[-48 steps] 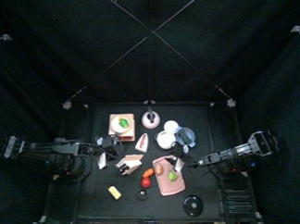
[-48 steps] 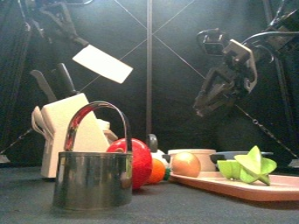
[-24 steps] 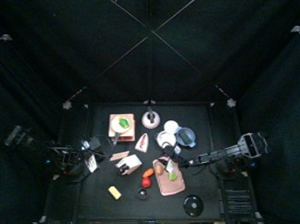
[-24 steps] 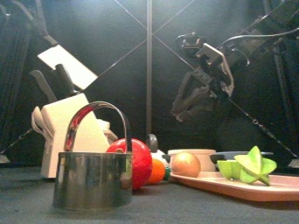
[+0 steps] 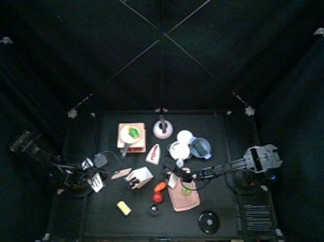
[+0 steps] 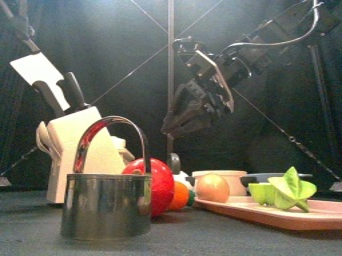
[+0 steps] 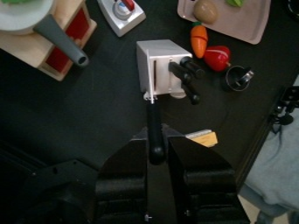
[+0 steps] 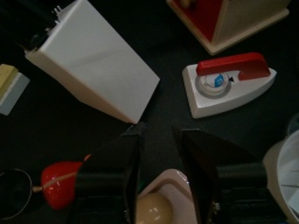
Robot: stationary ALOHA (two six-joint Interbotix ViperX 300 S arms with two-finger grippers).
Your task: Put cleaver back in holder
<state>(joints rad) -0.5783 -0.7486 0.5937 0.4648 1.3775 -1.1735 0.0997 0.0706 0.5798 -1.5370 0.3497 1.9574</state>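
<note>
Hovering above the white wooden knife block (image 6: 83,150), the left hand (image 7: 155,153) holds the black-handled cleaver with its broad pale blade (image 6: 36,70) by the handle, its jaws closed partway around the grip. In the left wrist view the blade appears edge-on as a thin line running down toward the block's slotted top, which suggests the tool is being lined up with a slot so it can slide in lengthwise. In the front view the blade hangs tilted, just above and to the outer side of the black handles of other knives (image 6: 60,95) already seated in the block. The cleaver is therefore in the air, not yet in the holder.

The right hand (image 8: 159,153) hangs over the middle of the black worktop (image 7: 100,122) with its jaws parted and empty; beneath it lie the block's white side, a small red-and-white iron-shaped toy (image 8: 230,80) and the edge of a pink cutting board (image 8: 162,188). It seems placed near the block to steady it, though it touches nothing.

A steel cup with a looped handle (image 6: 104,195) stands at the front, clear of the insertion path.
</note>
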